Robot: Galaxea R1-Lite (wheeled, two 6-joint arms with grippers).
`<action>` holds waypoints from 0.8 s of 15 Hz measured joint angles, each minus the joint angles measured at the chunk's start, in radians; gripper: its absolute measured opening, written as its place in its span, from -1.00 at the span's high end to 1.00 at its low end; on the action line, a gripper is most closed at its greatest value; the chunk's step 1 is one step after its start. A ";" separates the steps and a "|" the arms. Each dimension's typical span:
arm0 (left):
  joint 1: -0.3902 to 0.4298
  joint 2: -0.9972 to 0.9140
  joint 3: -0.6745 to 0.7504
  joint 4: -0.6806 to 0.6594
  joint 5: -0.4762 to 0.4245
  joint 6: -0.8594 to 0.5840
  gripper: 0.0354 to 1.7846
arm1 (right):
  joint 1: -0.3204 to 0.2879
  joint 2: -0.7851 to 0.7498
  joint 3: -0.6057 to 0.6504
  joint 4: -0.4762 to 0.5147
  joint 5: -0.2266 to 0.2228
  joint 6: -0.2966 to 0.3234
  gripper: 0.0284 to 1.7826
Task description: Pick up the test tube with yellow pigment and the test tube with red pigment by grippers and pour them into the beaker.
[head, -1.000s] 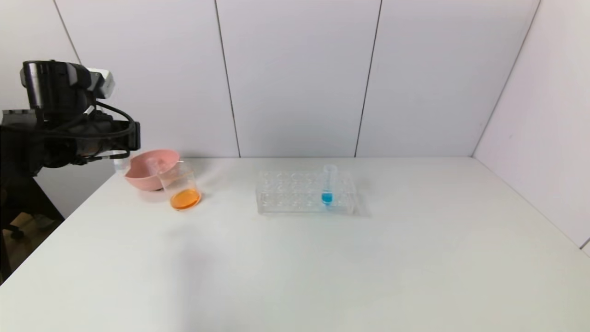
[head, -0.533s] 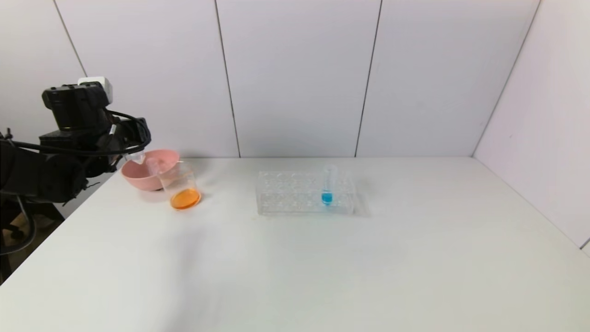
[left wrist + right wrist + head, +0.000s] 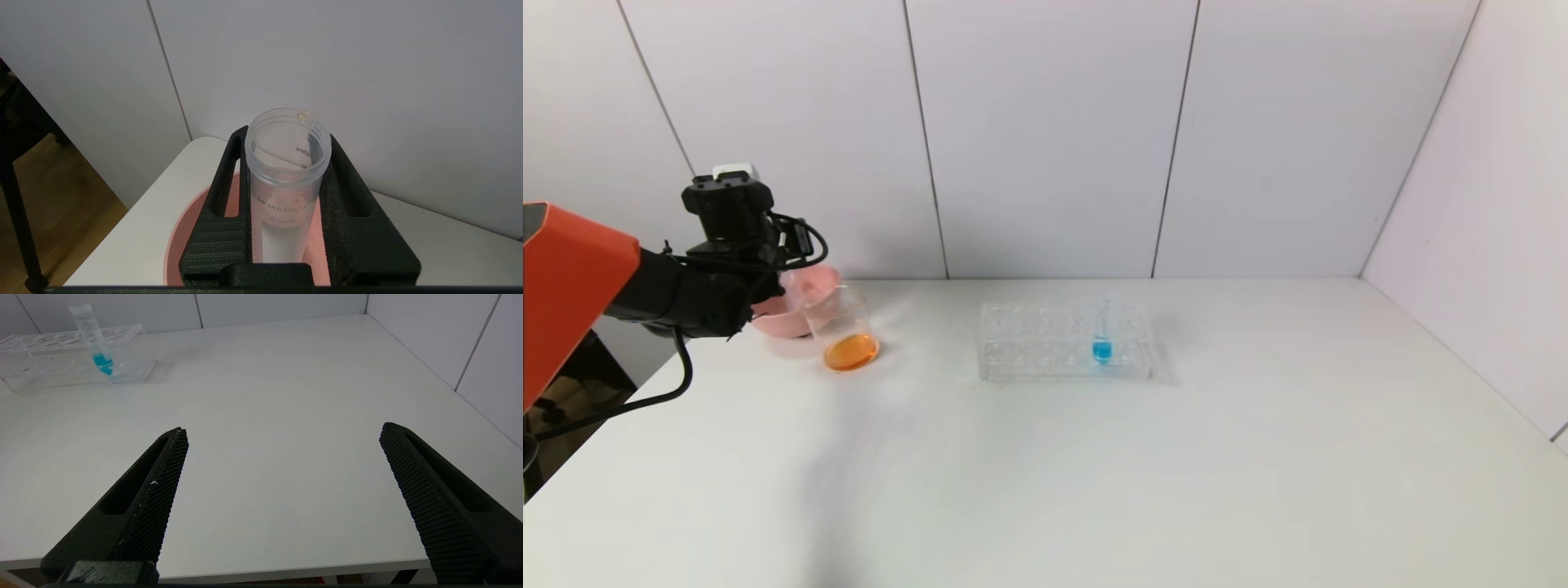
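White wall panels close off the back and one side of a pale worktop (image 3: 1094, 457). Since the earlier pictures the left arm has swung in from beyond the worktop's edge toward the pink bowl (image 3: 805, 282), and its orange upper segment has come into the head view. The left gripper (image 3: 768, 286) now hangs right over the bowl, where before it stood off to the side of it. Nothing else on the worktop has shifted.

Counted up: one bowl, one beaker (image 3: 843, 329), one clear rack (image 3: 1045, 347), and one blue tube (image 3: 1103, 331) standing in the rack. A second tube (image 3: 286, 179) sits in the left gripper (image 3: 286, 163). It looks empty, so I cannot tell whether it held the yellow or the red pigment. The beaker stands just beside the bowl, on the rack's side of it, with orange liquid pooled in its base. The rack lies well apart from the bowl, toward the middle of the worktop.

The left arm reaches forward with its gripper nearly level, a small white box on top. Its jaws are clamped on the empty tube, whose open mouth points up, with the bowl (image 3: 179, 241) directly beneath.

The right gripper (image 3: 282, 437) hangs near the worktop's front edge, far from the bowl, jaws spread wide with nothing between them. From there the rack (image 3: 53, 359) and blue tube (image 3: 92, 330) show farther off.
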 joint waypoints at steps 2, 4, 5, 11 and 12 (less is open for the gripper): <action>0.001 0.015 -0.008 -0.003 0.001 -0.001 0.26 | 0.000 0.000 0.000 0.000 0.000 0.000 -0.92; 0.001 0.017 -0.009 -0.010 0.005 -0.001 -0.06 | 0.000 0.000 0.000 0.000 0.000 0.000 -0.92; 0.000 0.015 -0.009 -0.011 0.014 -0.001 -0.25 | 0.000 0.000 0.000 0.000 0.000 0.000 -0.92; -0.016 -0.130 0.108 -0.009 0.011 0.002 -0.96 | 0.000 0.000 0.000 0.000 0.000 0.000 -0.92; -0.017 -0.187 0.167 -0.010 -0.024 0.004 -0.98 | 0.000 0.000 0.000 0.000 0.000 0.000 -0.92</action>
